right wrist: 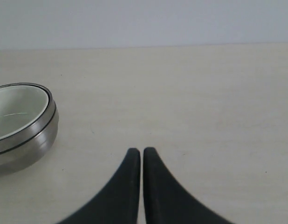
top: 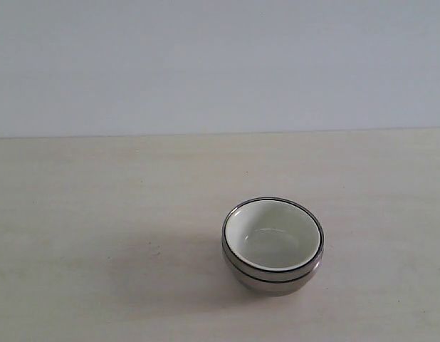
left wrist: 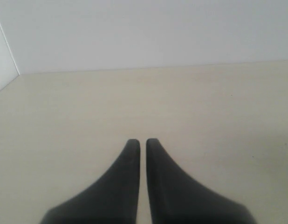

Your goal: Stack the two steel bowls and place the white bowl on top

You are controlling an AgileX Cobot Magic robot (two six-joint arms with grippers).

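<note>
One stack, apparently complete: white bowl (top: 272, 239) nested in steel bowls (top: 273, 282), standing clear of the right end effector (right wrist: 142, 151); it and the left end effector (left wrist: 142, 142) pinched together, empty.

Setting: lab-type test bench. Evidence: pale wood-grain tabletop (top: 99, 214) butts against a flat white backdrop wall (top: 220, 64). A white side panel (left wrist: 2, 56) closes one edge, making a boxed-in work enclosure. Lighting even, diffuse.
</note>
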